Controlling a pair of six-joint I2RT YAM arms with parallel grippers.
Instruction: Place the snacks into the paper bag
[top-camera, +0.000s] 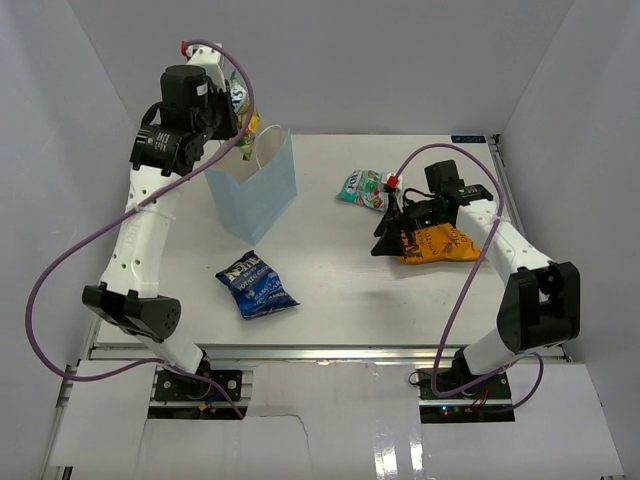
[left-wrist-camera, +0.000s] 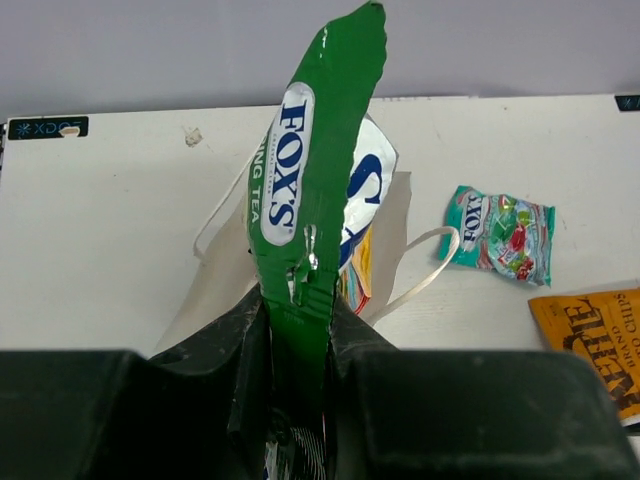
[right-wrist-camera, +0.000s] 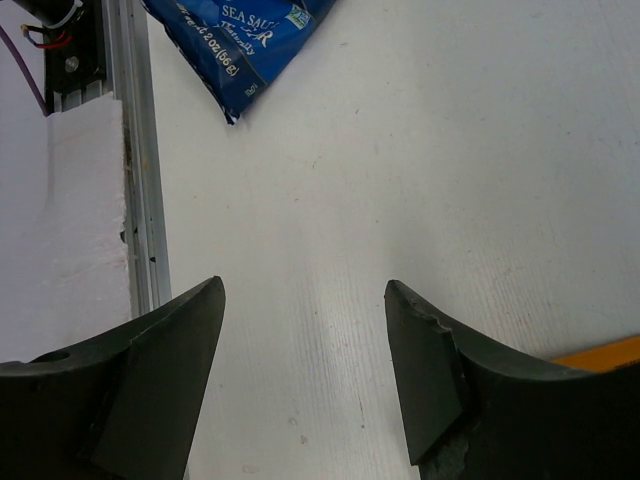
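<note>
Progress: no snack could be seen inside the paper bag; one was held above its mouth and three lay out on the table, so most of the job was judged left to do.
Paper bag: stood upright at the far left, pale blue outside, white inside, mouth open, thin white handles drooping over the rim.
Orange bag: flat at the right, just beside the right gripper.
Blue bag: flat at the near left, well apart from the paper bag.
Candy bag: green, hanging on edge over the paper bag's mouth, not yet let go.
Teal bag: flat at the far middle, near the orange bag.
Brown bar: not in view; whether it was already inside could not be told.
Left gripper: clamped on the candy bag's lower edge.
Right gripper: jaws wide apart and empty, well above bare table.
</note>
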